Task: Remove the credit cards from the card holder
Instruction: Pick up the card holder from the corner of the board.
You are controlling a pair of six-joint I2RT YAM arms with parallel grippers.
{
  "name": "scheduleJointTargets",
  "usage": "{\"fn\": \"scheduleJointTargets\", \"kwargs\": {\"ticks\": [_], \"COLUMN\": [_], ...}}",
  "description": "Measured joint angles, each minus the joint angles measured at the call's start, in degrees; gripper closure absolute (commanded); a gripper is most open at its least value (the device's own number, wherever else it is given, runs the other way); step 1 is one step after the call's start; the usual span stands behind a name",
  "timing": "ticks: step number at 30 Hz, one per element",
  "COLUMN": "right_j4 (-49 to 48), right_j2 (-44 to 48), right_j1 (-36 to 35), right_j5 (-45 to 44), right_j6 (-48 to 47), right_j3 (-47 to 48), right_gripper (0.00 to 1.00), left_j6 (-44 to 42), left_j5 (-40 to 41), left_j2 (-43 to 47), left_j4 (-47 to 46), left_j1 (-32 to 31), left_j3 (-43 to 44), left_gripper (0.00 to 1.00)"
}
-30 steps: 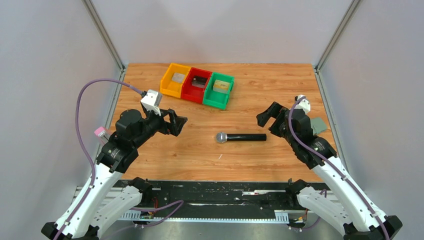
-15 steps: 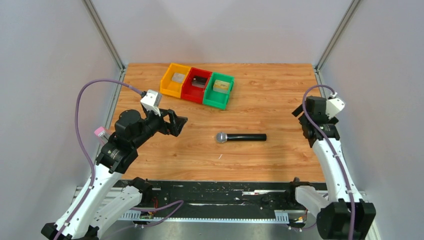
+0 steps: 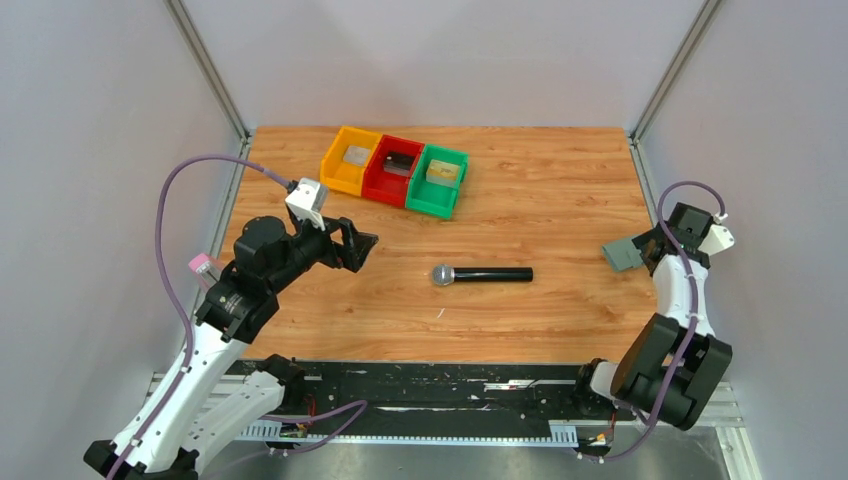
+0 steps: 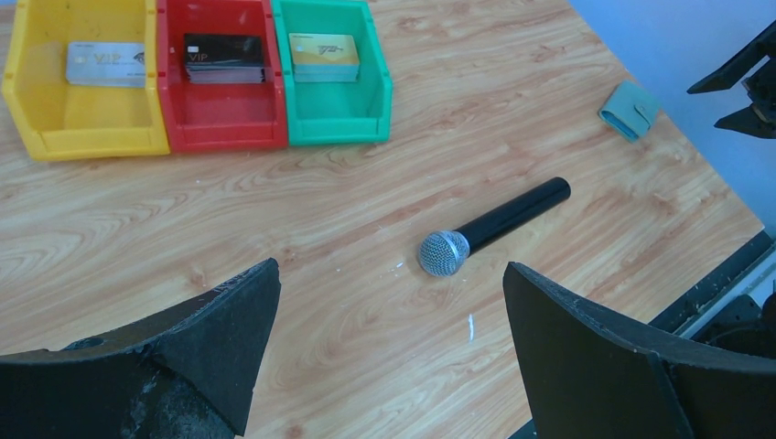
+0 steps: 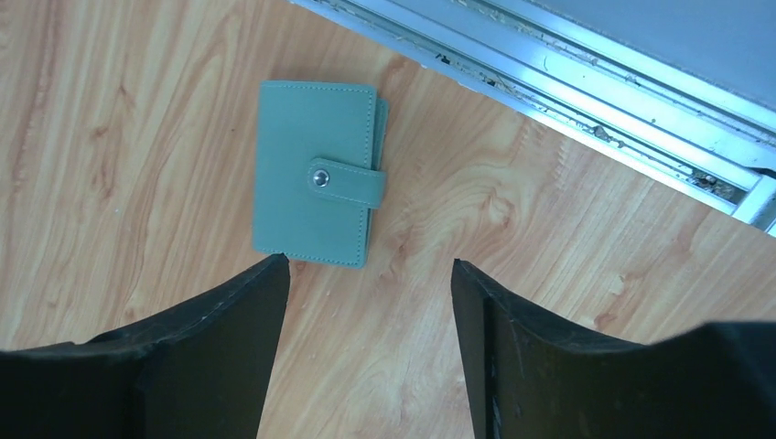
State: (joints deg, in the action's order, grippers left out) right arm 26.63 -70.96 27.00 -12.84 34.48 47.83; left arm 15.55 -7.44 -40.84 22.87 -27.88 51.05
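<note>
Right wrist: right claw (image 5: pixel 368 265) spread, empty, beside the card holder (image 5: pixel 316 174) (flat, snapped shut); I fear it skidding away when pinched.

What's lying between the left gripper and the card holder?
The black microphone lies roughly between the left gripper and the card holder, clearest in the top view.

Bins (image 3: pixel 394 171) at back left, microphone (image 3: pixel 482 274) centre, card holder (image 3: pixel 621 256) far right
</note>
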Motion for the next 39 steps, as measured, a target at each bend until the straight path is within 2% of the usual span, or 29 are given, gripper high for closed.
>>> {"fn": "scheduleJointTargets", "kwargs": {"ticks": [7, 18, 28, 35, 39], "right_j4": [-0.92, 0.24, 0.44, -0.72, -0.85], "right_j2": [-7.02, -16.5, -15.89, -14.78, -14.97], "right_j1": [1.05, 1.05, -1.99, -5.46, -7.1], "right_j5": [2.67, 4.42, 6.88, 6.32, 6.29], "right_j6": [0.68, 2.84, 7.48, 10.14, 8.11], "right_j3": [1.92, 10.23, 11.37, 9.22, 8.98], "right_gripper": [0.39, 0.44, 0.45, 0.38, 0.35], "left_j6": [-0.02, -0.04, -0.04, -0.04, -0.04], "left_j5": [0.24, 0.48, 0.42, 0.28, 0.28], "left_j2": [-0.31, -0.24, 0.02, 0.46, 0.98], "left_j4": [0.0, 0.0, -0.02, 0.0, -0.02], "left_j1": [0.0, 0.0, 0.0, 0.0, 0.0], "left_j3": [0.0, 0.0, 0.0, 0.0, 0.0], "left_gripper": [0.0, 0.0, 0.0, 0.0, 0.0]}}
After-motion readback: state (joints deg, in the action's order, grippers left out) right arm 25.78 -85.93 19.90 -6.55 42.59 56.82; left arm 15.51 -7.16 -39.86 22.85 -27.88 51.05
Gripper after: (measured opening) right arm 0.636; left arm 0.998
